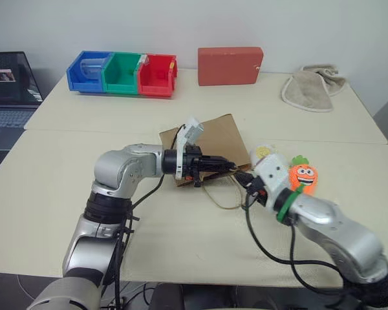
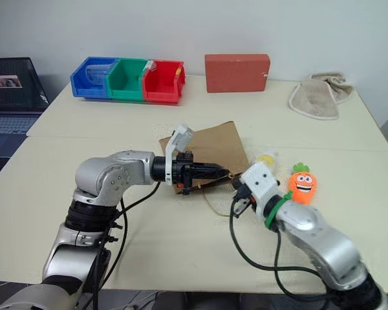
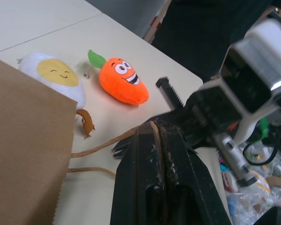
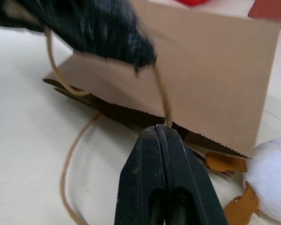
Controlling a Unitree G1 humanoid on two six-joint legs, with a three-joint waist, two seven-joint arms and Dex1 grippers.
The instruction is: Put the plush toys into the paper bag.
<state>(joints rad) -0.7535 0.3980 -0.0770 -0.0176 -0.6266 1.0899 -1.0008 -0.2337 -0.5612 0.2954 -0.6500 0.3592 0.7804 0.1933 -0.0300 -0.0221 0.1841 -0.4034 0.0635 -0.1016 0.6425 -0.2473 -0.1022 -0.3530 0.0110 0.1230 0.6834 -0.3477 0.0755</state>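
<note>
The brown paper bag lies flat on the table's middle, mouth toward me. My left gripper is shut on one of its tan handles and holds the loop up above the mouth. My right gripper is shut at the bag's mouth, with the same handle's cord ending at its tips. The other handle lies slack on the table. The white-and-yellow egg plush rests against the bag's right edge. Just right of it lies the orange carrot plush, beside my right wrist.
A red box and a beige towel sit at the table's back. Blue, green and red bins stand at the back left. A laptop sits off the table's left edge.
</note>
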